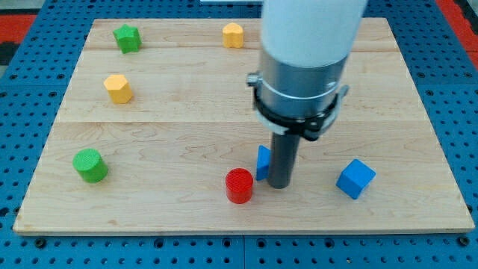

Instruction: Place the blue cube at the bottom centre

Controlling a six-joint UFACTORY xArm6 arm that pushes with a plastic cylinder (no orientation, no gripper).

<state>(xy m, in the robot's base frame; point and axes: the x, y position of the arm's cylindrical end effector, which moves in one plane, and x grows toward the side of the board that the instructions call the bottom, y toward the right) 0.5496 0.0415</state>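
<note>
The rod's tip [279, 184] rests on the wooden board [179, 127] at the lower centre of the frame, touching a small blue block [263, 162] on its left that the rod partly hides. There are no jaws to judge, only the bare rod. The blue cube [355, 178] sits apart at the lower right. A red cylinder [240, 185] lies just left of the tip. A green cylinder [90, 165] sits lower left, a green block [128, 38] and two yellow blocks [118, 88] [233, 35] towards the top.
</note>
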